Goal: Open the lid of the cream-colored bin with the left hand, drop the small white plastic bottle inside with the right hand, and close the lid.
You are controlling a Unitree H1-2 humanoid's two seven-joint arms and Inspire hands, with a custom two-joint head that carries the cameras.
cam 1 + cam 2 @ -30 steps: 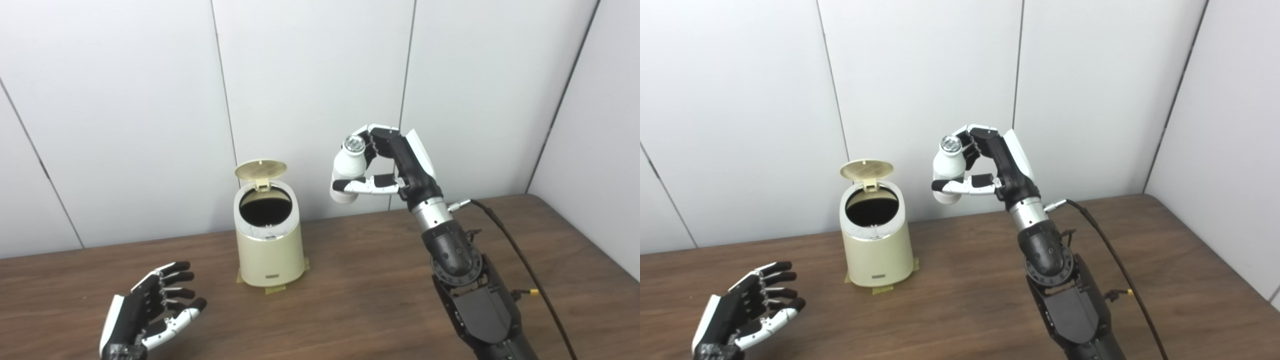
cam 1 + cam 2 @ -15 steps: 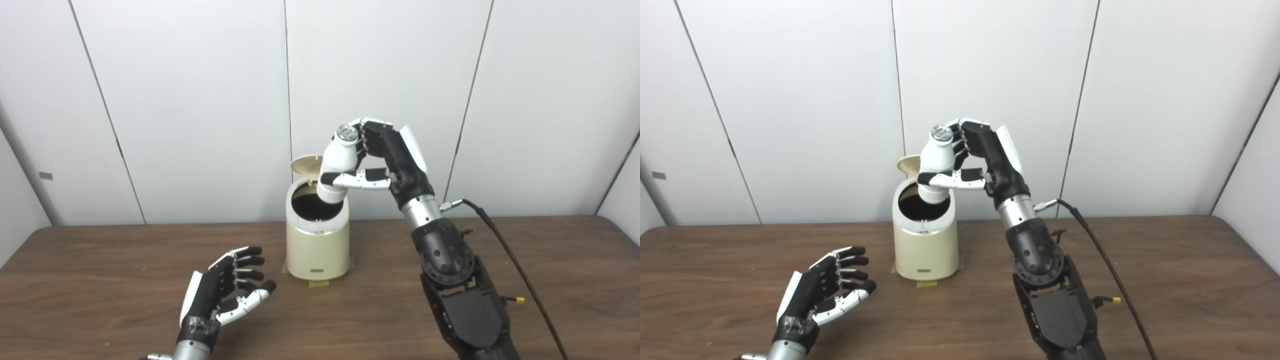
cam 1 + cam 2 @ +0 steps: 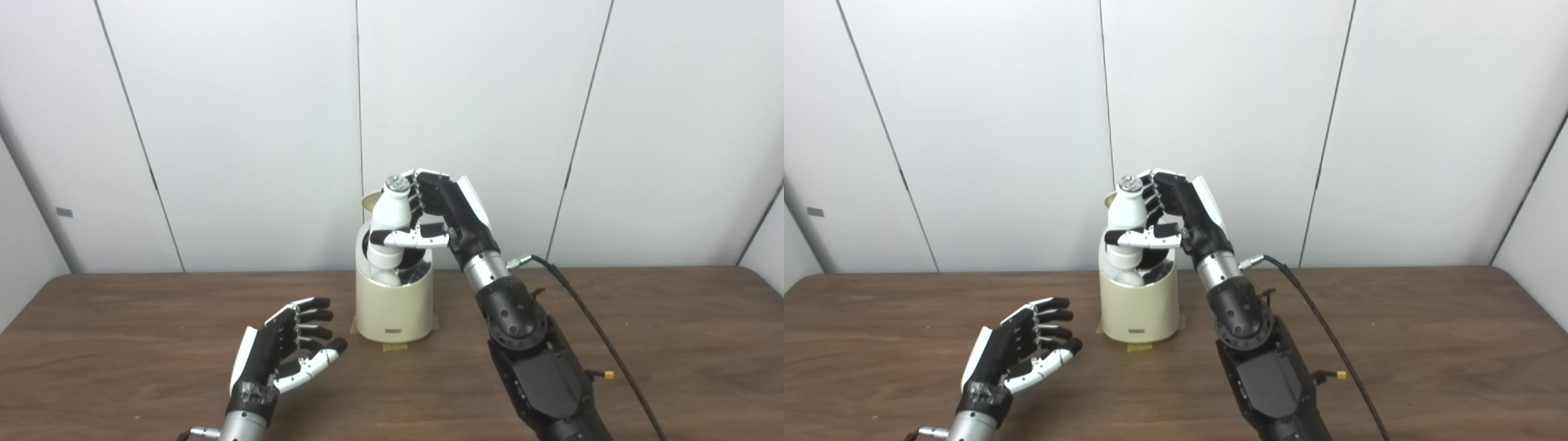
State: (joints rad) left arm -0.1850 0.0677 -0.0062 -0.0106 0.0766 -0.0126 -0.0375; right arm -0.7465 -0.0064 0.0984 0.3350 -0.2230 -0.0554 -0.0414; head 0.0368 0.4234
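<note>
The cream-colored bin (image 3: 394,312) stands at the middle of the brown table, its round lid (image 3: 369,201) tipped up behind the opening and mostly hidden. My right hand (image 3: 438,211) is shut on the small white plastic bottle (image 3: 388,231). The bottle is upright, its lower end just above the bin's mouth and its silver cap above the rim. My left hand (image 3: 288,352) hovers low over the table in front and left of the bin, open, with nothing in it.
A black cable (image 3: 588,318) trails from my right wrist across the table (image 3: 674,343) to the right. Tape tabs (image 3: 392,346) hold the bin's base to the tabletop. White wall panels stand close behind the bin.
The camera has shifted. My right hand carried the bottle left over the bin, then lowered it a little, its bottom still above the opening. The left hand stayed open by the bin.
</note>
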